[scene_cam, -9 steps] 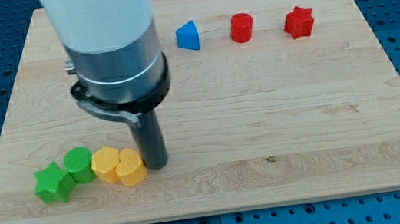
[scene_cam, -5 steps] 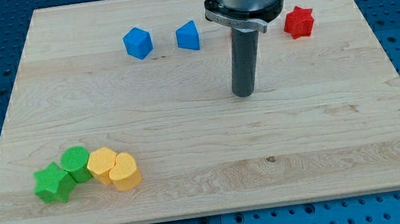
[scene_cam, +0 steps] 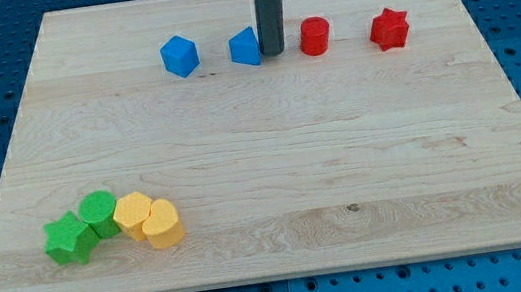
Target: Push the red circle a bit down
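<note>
A pale wooden tabletop (scene_cam: 263,166) is seen from above. Near the view's top, four small blocks are lined up: a blue cube (scene_cam: 179,56), a blue triangular block (scene_cam: 246,47), a red circle block (scene_cam: 315,35) and a red star block (scene_cam: 389,28). The tool, a straight dark rod with no jaws and holding nothing, has my tip (scene_cam: 272,53) set between the blue triangular block and the red circle. At lower left, a green star (scene_cam: 69,239), green circle (scene_cam: 100,211), yellow hexagon (scene_cam: 133,213) and yellow heart (scene_cam: 162,223) are clustered.
</note>
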{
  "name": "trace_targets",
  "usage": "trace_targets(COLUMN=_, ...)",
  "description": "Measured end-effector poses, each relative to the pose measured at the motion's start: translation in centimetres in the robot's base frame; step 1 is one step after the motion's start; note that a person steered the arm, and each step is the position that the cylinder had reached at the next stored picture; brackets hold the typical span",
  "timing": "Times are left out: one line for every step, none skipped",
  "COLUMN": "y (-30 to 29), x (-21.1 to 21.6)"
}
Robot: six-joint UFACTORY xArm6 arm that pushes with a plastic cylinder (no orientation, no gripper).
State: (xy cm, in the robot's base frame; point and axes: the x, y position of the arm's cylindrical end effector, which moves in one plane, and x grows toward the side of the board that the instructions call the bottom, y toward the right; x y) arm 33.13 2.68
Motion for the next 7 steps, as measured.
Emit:
trace_targets(y=0.1, x=-2.6)
trace_targets(y=0.2, x=-5.8)
trace_targets(y=2.7, x=-7.5)
trace_targets(y=3.6, x=-5.6)
trace_targets(y=3.6, x=-2.8)
trace_targets(y=5.1, x=-1.6)
trace_targets(y=6.3, x=-1.6)
